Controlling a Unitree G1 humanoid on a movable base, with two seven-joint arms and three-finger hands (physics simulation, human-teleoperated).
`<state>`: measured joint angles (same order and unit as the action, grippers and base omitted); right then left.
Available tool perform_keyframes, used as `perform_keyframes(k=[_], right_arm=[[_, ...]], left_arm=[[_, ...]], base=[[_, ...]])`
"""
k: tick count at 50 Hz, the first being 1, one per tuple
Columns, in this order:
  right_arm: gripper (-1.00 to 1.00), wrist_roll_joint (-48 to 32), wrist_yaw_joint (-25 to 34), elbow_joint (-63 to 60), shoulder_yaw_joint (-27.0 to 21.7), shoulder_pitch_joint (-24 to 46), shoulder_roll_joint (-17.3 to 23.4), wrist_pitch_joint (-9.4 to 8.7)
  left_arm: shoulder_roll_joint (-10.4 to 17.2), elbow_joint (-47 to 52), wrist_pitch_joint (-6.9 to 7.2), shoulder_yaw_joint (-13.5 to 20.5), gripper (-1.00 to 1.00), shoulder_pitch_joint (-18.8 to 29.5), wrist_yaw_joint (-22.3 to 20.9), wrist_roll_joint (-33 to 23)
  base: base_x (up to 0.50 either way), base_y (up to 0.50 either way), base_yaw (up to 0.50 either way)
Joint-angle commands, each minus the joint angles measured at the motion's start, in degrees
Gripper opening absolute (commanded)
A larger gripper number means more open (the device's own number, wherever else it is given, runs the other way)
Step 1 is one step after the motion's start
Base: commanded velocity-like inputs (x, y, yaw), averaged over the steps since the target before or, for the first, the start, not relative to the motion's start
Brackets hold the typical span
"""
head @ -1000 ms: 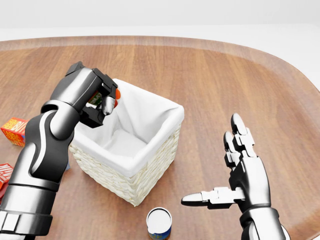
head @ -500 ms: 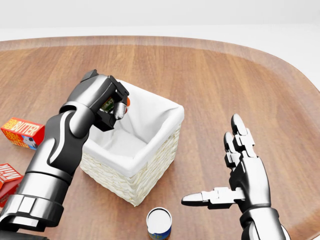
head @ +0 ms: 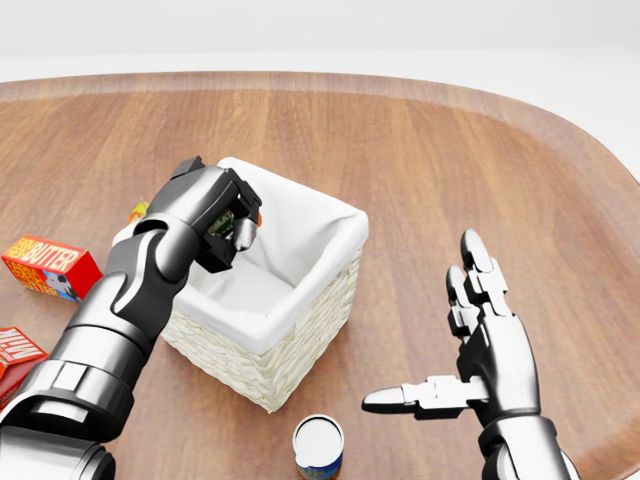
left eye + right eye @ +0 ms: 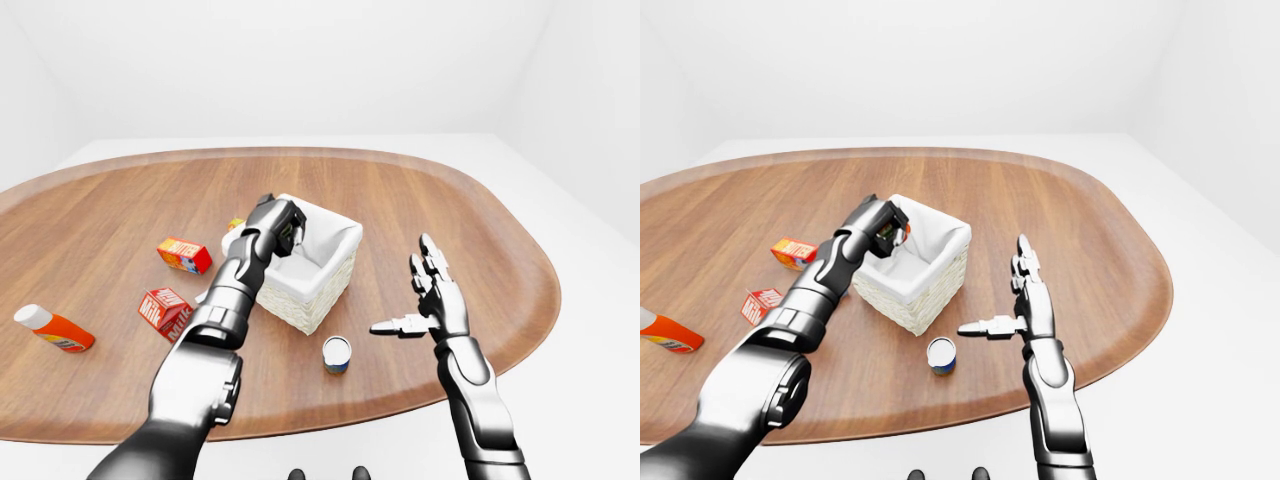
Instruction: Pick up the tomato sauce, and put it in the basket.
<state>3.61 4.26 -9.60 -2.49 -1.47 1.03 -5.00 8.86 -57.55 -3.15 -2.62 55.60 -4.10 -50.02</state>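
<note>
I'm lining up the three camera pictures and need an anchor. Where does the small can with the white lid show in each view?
Left-eye view: the can stands lower middle, below the basket.
Head view: the can is at the bottom edge, partly cut off.
Right-eye view: the can is left of centre, below the basket.
Shared landmark: the basket.

Pale woven basket (image 3: 300,340) with white lining, brown wood-grain table (image 3: 430,140), red-orange butter box (image 3: 50,266), white-topped blue can (image 3: 318,445)
</note>
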Motion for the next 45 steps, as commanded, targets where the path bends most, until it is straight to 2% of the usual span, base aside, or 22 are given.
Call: perform_keyframes(k=[1,16,29,31,32,33,34,45], right_arm=[[1.0,0.0,0.0,0.0,0.1,-0.2,0.0,0.0],[1.0,0.1,0.1,0.1,-0.2,0.1,0.1,0.0],[1.0,0.1,0.0,-0.5,-0.1,0.1,0.1,0.0],[1.0,0.2,0.1,-0.3,-0.1,0.0,0.1,0.0],[1.0,0.2,0.1,-0.2,-0.2,0.0,0.1,0.0],[1.0,0.2,0.1,-0.1,-0.2,0.1,0.1,0.0],[1.0,0.1,0.1,0.1,-0.2,0.1,0.1,0.0],[1.0,0.1,0.2,0.5,-0.1,0.0,0.0,0.0]], left_arm=[[-0.2,-4.7,-0.41,-0.2,-1.0,2.0,2.3,0.0],[-0.9,-6.9,-1.23,-0.6,-1.0,2.4,3.5,-0.1],[-1.1,-6.1,-0.81,-0.6,-1.0,2.6,2.7,0.0],[-1.2,-6.5,-0.96,-0.6,-0.79,2.4,3.0,0.1],[-1.2,-6.6,-1.09,-0.6,-0.31,2.3,3.2,0.1],[-1.2,-6.7,-1.15,-0.6,0.27,2.2,3.4,0.0],[-1.2,-6.7,-0.97,-0.6,1.0,2.5,3.0,0.0],[-1.3,-6.7,-0.96,-0.7,1.0,2.1,3.6,-0.1]], base=[[0.0,0.0,0.0],[0.0,0.0,0.0],[0.0,0.0,0.0],[0.0,0.0,0.0],[0.0,0.0,0.0],[0.0,0.0,0.0],[0.0,0.0,0.0],[0.0,0.0,0.0]])
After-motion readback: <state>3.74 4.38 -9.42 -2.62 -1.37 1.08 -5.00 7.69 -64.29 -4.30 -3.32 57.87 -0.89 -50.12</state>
